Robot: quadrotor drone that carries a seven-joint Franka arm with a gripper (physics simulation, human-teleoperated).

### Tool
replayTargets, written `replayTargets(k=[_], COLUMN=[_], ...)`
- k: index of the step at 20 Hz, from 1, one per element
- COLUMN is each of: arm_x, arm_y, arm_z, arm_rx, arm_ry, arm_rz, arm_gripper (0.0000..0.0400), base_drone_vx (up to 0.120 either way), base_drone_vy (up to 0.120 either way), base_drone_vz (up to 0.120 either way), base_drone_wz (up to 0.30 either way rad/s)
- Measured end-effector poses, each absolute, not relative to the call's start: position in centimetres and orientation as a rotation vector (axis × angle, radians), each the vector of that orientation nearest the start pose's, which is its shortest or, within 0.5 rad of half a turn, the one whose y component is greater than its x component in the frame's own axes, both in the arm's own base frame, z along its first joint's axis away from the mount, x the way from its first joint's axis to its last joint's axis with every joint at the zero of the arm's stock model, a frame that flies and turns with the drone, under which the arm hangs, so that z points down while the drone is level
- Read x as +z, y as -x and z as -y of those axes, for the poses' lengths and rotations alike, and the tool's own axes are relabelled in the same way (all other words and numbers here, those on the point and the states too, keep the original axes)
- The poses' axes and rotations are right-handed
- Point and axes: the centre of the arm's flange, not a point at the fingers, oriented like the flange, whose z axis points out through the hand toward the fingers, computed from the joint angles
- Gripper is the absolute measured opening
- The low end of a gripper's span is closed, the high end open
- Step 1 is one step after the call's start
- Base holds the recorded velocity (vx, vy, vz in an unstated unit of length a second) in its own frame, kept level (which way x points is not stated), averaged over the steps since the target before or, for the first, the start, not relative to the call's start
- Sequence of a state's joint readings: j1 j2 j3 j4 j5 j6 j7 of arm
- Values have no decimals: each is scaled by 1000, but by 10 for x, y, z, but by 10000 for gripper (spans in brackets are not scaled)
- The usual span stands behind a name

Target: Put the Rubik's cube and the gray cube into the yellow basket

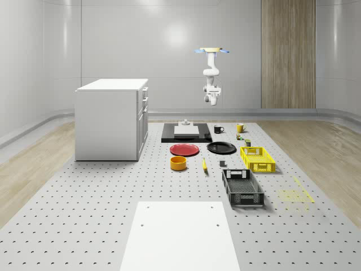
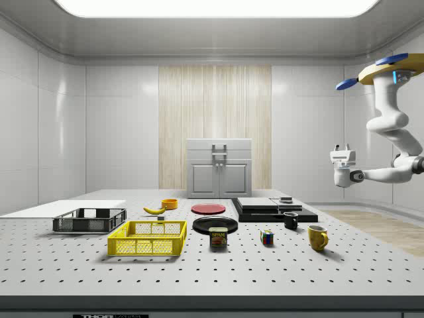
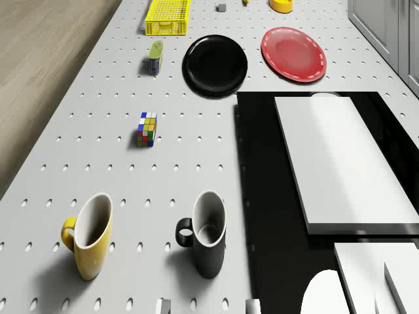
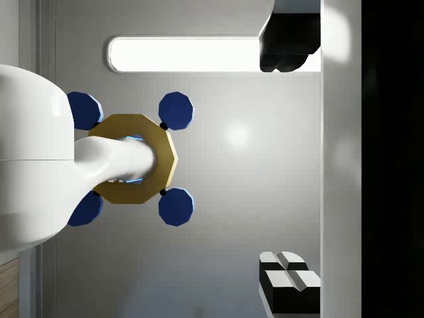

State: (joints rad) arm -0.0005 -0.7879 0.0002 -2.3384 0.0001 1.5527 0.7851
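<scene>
Gripper hangs high beneath the hovering drone, holding nothing; I cannot tell its opening. Well below and ahead sits the Rubik's cube, with the yellow basket farther beyond.

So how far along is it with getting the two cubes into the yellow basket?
Nothing looks done yet: the yellow basket appears empty. The Rubik's cube sits on the table between the basket and the mugs, and what may be the gray cube lies near the basket. The drone hovers high at the table's far end, its hand well above everything. Both pickups remain.
</scene>
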Motion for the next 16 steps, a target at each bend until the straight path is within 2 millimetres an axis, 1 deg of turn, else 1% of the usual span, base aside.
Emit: replayTargets(k=[3, 7, 11, 16], arm_x=[620, 647, 669, 683], arm_y=[-301, -301, -303, -304], arm_z=[0, 0, 0, 0], arm_rx=[-7, -11, -16, -21], arm_ry=[2901, 2900, 2899, 2897], arm_rz=[-1202, -1201, -1201, -1200], arm_gripper=[400, 400, 400, 400], base_drone_vx=[0, 0, 110, 120], base_drone_vy=[0, 120, 120, 120], base_drone_vz=[0, 0, 0, 0], base_drone_wz=[0, 0, 0, 0])
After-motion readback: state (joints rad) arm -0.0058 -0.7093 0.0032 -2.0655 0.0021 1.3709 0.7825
